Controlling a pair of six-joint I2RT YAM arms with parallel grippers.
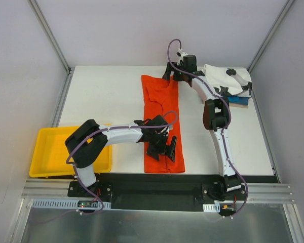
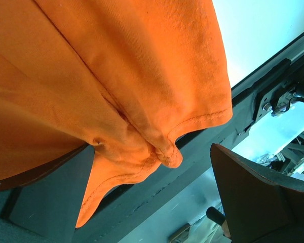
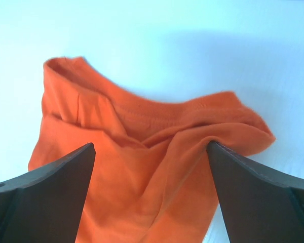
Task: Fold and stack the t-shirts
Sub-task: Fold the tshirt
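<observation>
We see the orange-red t-shirt (image 1: 162,121) as a long strip, running from upper centre to lower centre of the overhead frame. Our left gripper (image 1: 161,146) sits over its lower end, jaws apart, cloth beneath the fingers. Our right gripper (image 1: 173,75), also spread, straddles the collar at the top.

The orange-red t-shirt (image 1: 162,121) lies flat on the table, folded into a long narrow strip that runs from 12 to 6 o'clock. At 2 o'clock, the white t-shirt with black marks (image 1: 228,78) rests folded on the teal-blue t-shirt (image 1: 238,99).
</observation>
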